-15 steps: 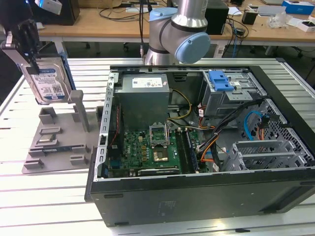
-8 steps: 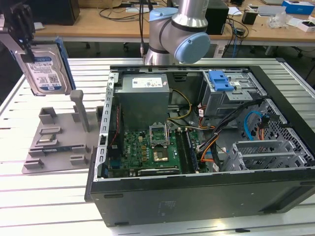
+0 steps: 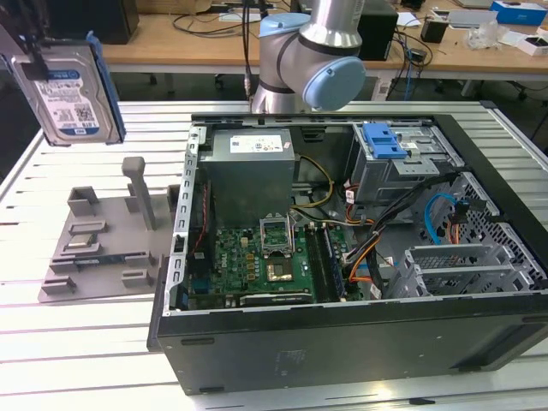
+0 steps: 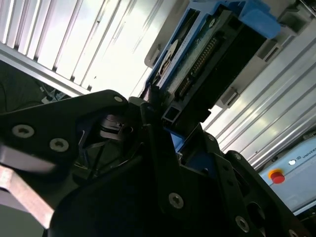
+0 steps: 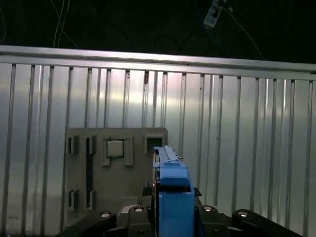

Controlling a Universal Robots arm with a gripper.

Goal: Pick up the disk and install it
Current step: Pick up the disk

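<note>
A slotted metal table (image 3: 86, 360) is taken up largely by an open computer case (image 3: 342, 351), in which a motherboard (image 3: 253, 257) and a grey power-supply box (image 3: 253, 171) are seen. A grey parts holder (image 3: 94, 257) is set beside it on the exterior view's left. Above the holder, clear of the table, the disk (image 3: 67, 94) is held upright, clamped edgewise by the gripper (image 4: 175, 116).

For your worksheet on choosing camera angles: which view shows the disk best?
The exterior view: the disk shows its broad labelled face, held aloft. The second wrist view shows its connector edge; the first wrist view shows its blue bracket edge-on.
</note>
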